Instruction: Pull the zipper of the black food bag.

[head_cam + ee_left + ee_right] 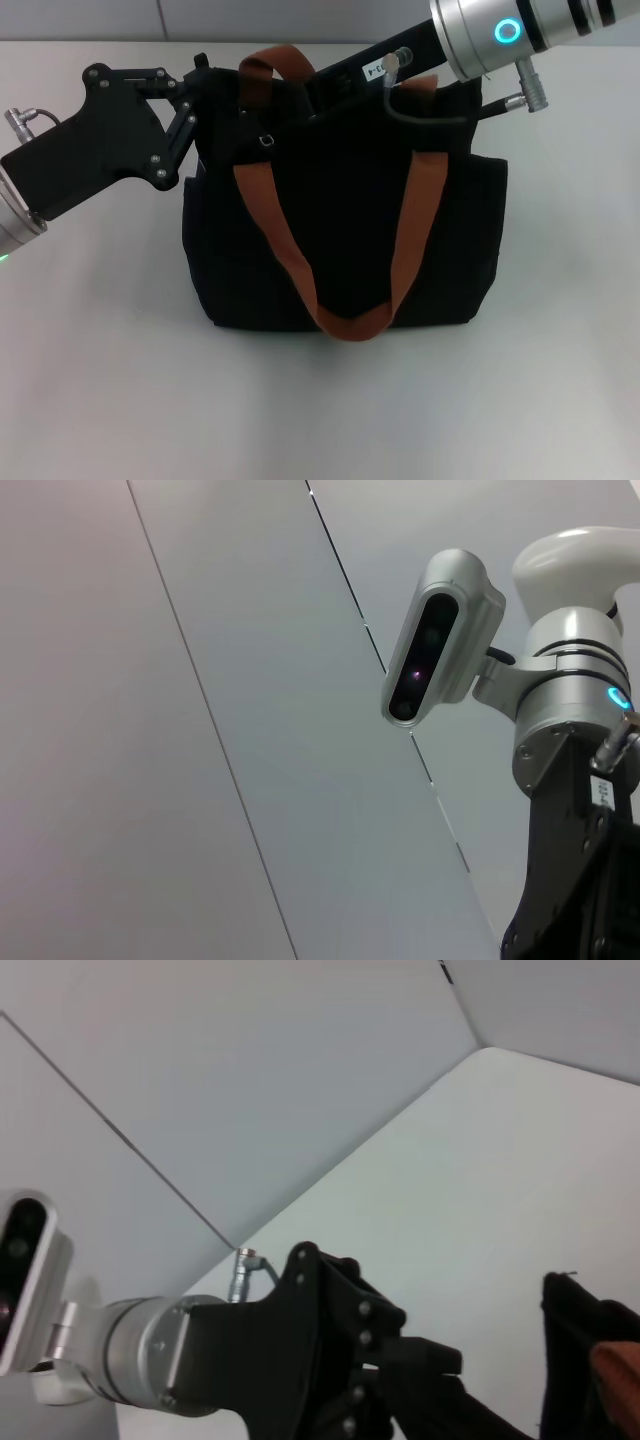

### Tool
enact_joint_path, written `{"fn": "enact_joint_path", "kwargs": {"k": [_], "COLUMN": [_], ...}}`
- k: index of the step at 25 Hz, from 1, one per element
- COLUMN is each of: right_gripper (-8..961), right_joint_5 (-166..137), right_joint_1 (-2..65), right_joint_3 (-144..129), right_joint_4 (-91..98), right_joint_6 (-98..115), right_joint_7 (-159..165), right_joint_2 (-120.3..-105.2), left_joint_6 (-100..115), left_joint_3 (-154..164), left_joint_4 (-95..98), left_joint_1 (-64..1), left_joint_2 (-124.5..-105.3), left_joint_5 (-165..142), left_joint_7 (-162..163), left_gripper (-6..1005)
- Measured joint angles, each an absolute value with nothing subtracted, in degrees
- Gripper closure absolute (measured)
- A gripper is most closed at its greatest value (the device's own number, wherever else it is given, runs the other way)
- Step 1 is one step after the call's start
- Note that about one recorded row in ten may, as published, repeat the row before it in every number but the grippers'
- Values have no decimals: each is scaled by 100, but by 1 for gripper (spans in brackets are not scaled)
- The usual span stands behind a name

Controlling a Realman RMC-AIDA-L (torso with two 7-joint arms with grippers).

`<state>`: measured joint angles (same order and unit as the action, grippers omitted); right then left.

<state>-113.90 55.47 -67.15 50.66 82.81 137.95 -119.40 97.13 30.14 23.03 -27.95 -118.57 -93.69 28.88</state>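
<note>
Black food bag sits upright mid-table, w/ one rust-orange strap handle draped down its front and another arching over the top rear. Left gripper comes in from the robot's left and is pressed against the bag's upper left corner, near the top edge; fingertips lost against the black fabric, but it's nearly closed; can't tell whether it holds anything. Right gripper reaches in from the upper right across the bag's top rear, tip also hidden against the bag, state can't tell. Zipper not discernible on the dark fabric. Small metal ring shows near the top left of the bag, just beside the left gripper.
</note>
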Motion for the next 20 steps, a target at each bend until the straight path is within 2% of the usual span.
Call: {"fn": "enact_joint_path", "kwargs": {"k": [20], "right_gripper": [766], "right_joint_5": [-11281], "right_joint_1": [5577], "right_joint_3": [-6780], "right_joint_4": [4968], "right_joint_6": [8273], "right_joint_7": [13788], "right_joint_2": [-11936], "left_joint_6": [9734], "left_joint_3": [3015], "left_joint_4": [2303], "left_joint_1": [-2784], "left_joint_2": [-11857], "left_joint_5": [-9369], "left_joint_7": [2884], "left_gripper": [918]}}
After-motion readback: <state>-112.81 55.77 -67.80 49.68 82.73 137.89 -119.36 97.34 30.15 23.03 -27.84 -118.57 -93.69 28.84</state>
